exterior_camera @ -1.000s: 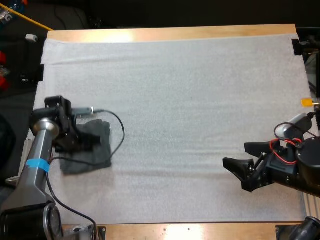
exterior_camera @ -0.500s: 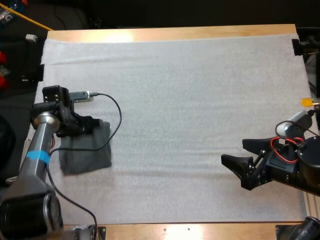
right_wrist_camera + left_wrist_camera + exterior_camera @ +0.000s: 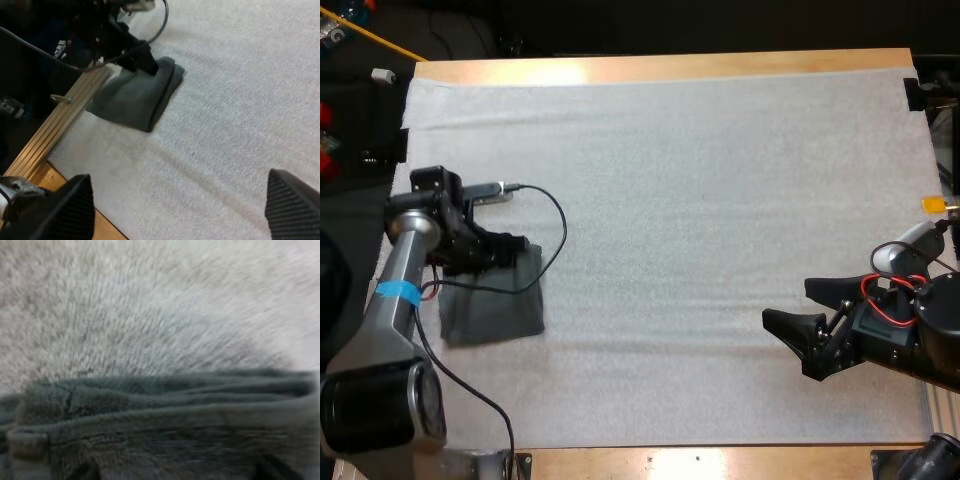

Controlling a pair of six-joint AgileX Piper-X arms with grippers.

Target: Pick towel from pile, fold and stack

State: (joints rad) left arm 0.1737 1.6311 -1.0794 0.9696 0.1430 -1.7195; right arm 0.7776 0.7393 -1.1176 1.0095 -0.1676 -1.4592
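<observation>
towel sits folded at the left edge of the mat. soft, light, layers likely to slide; best pinched across the thick folded edge. left gripper is at its far edge, grip state: can't tell. right gripper splayed wide, empty, well apart. nothing looks in the way.
</observation>
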